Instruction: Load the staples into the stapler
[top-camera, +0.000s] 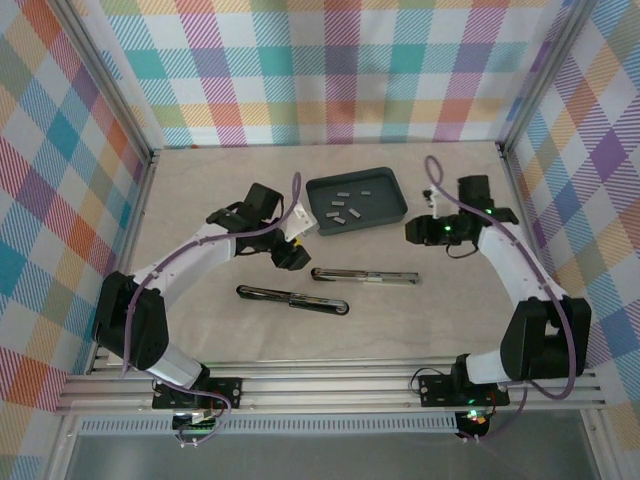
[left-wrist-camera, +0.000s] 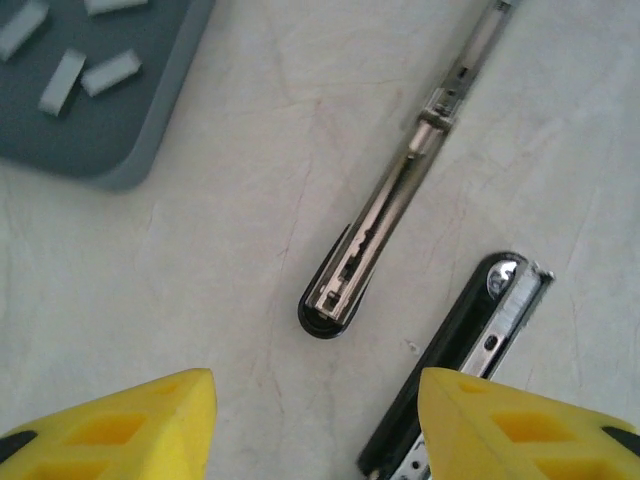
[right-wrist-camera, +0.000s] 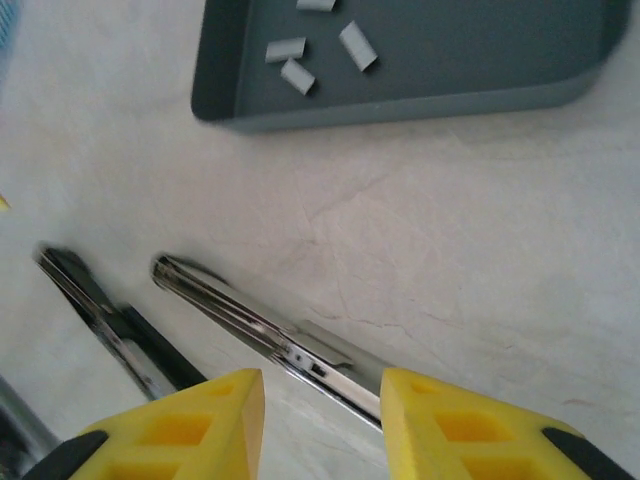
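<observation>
Two staplers lie opened flat on the table: one (top-camera: 365, 276) nearer the middle, the other (top-camera: 292, 297) closer to the arms. Several small grey staples (top-camera: 345, 209) rest in a dark grey tray (top-camera: 392, 190) behind them. My left gripper (top-camera: 291, 256) hovers open over bare table, the black end of the middle stapler (left-wrist-camera: 380, 225) ahead of its yellow fingers and the second stapler (left-wrist-camera: 480, 345) passing under the right finger. My right gripper (right-wrist-camera: 322, 385) is open above the middle stapler's metal rail (right-wrist-camera: 300, 350), holding nothing.
The tray's corner (left-wrist-camera: 120, 150) with loose staples (left-wrist-camera: 110, 72) sits at the upper left of the left wrist view. In the right wrist view the tray wall (right-wrist-camera: 400, 100) lies ahead, the second stapler (right-wrist-camera: 105, 315) to the left. Checkered walls enclose the table.
</observation>
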